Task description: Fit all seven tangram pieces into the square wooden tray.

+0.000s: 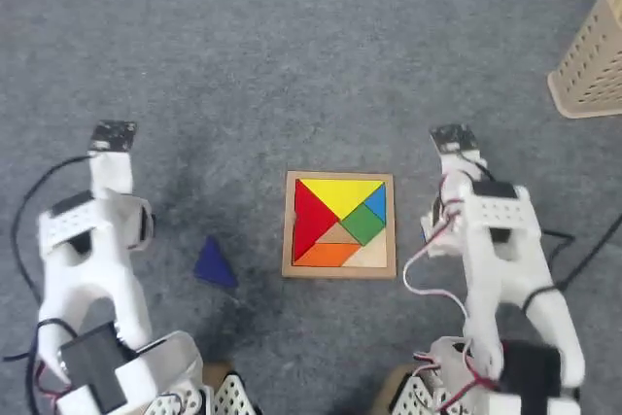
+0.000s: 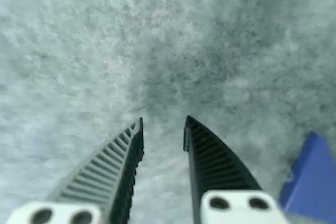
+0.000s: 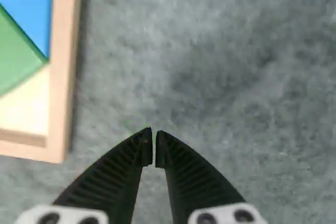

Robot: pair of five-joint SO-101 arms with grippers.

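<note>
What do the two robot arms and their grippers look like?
The left arm and right arm are blocky white plastic with black motor sections. The left gripper and right gripper have black ribbed fingers tapering to points, on white mounts with screw holes. A black cable loops beside the left arm; red and white wires run along the right arm.

high: overhead, whole table [image 1: 243, 75] | wrists: close, facing down | shared: tray [image 1: 288, 230], blue triangle [image 1: 214, 263]
</note>
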